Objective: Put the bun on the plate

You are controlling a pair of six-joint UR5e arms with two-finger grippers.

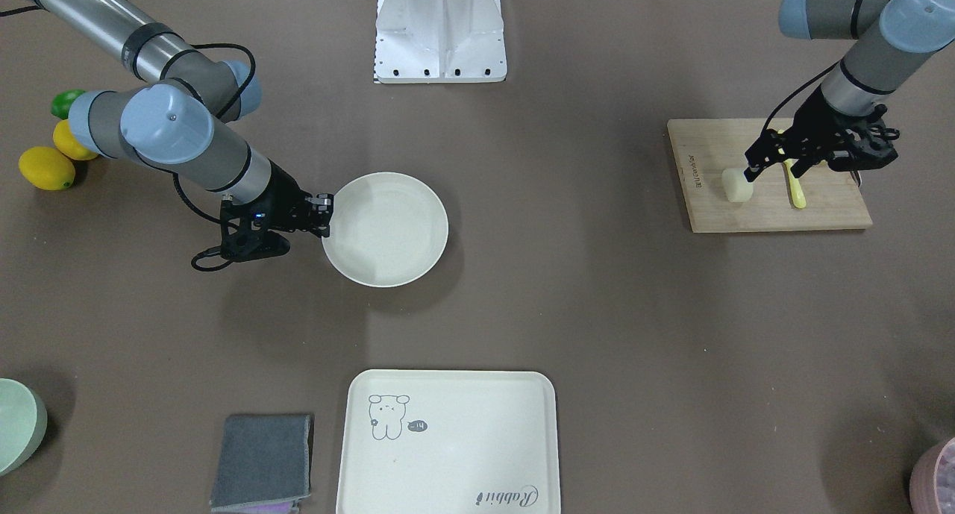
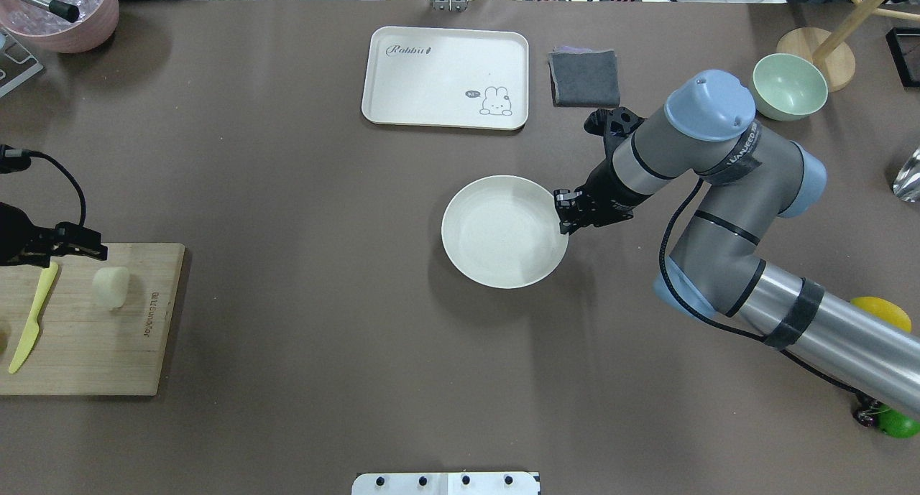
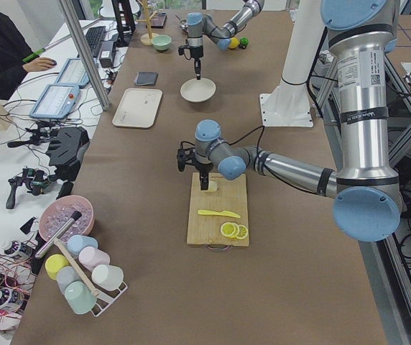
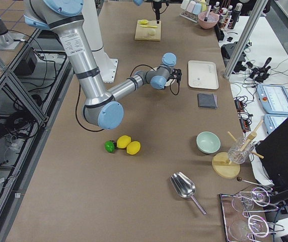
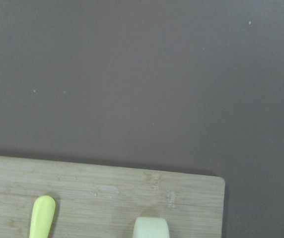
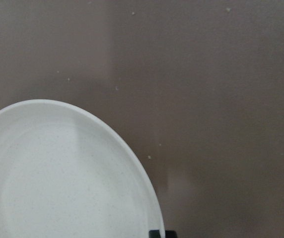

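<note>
A: Where is the bun?

B: On the wooden cutting board, near one corner and beside a yellow knife, not lifted. The left gripper hovers just over it, likely lining up a grasp. It stands wide open.

A: And the plate?

B: Mid-table, empty, well apart from the board. The right gripper pinches its rim, closed narrow (probably carrying it, held off the table).

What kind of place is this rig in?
Probably a robotics lab staged as a kitchen: left arm and right arm at a covered table, teach pendants beside it, props like the cutting board and plate.
</note>
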